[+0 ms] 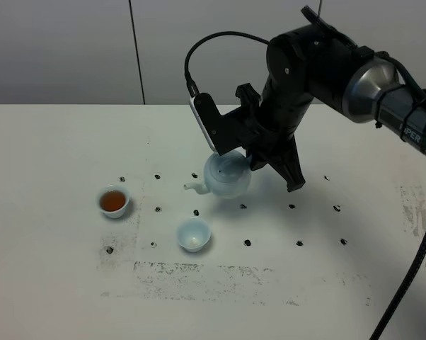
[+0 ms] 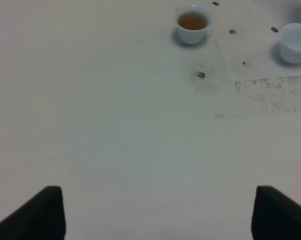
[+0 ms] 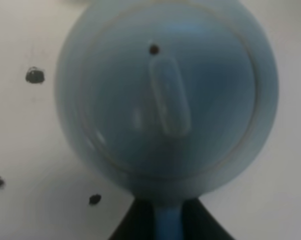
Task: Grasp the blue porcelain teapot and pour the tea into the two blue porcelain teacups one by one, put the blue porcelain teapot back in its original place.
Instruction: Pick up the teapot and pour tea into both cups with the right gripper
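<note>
The blue porcelain teapot is near the table's middle, roughly upright, with its spout pointing left; I cannot tell whether it rests on the table or hangs just above it. My right gripper is shut on its handle. In the right wrist view the lidded teapot fills the frame, and the right gripper clamps the handle. One teacup at the left holds brown tea. The other teacup, in front of the teapot, looks empty. The left wrist view shows both, the filled cup and the empty cup. My left gripper is open over bare table.
The white table has small black dots and scuffed grey patches. The right arm's cable hangs at the right edge. A grey wall stands behind the table.
</note>
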You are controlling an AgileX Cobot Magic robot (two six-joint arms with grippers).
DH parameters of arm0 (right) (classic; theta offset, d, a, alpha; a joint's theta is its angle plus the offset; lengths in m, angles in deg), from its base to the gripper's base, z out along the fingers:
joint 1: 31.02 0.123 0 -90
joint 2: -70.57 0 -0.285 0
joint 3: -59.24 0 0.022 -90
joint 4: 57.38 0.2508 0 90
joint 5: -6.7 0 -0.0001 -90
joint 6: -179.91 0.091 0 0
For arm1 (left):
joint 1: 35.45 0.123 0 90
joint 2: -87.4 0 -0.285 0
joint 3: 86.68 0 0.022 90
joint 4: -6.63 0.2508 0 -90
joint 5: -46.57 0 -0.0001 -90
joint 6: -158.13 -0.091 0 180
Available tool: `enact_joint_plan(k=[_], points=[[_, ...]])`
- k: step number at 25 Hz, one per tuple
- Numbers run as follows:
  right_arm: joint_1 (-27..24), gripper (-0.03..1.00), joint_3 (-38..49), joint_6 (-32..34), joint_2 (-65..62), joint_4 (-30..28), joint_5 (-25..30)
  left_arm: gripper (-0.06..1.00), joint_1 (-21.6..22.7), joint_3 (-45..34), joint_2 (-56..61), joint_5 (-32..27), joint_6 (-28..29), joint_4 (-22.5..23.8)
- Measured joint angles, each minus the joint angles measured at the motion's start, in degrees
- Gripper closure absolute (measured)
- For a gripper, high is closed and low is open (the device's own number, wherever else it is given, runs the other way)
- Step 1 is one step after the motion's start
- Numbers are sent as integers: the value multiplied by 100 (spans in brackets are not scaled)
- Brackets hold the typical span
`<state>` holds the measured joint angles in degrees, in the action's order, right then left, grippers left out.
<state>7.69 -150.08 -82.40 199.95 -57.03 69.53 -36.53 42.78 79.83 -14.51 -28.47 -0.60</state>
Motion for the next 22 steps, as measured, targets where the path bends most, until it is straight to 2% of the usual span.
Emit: enact_joint_plan(k=[3, 8, 22], points=[[118, 93, 366, -17, -47, -275, -372, 18, 0, 0, 0, 0, 0, 0], [402, 93, 463, -22, -65, -861, -521, 18, 0, 0, 0, 0, 0, 0], [541, 93, 476, -508, -274, -1289, -710, 18, 0, 0, 0, 0, 0, 0]])
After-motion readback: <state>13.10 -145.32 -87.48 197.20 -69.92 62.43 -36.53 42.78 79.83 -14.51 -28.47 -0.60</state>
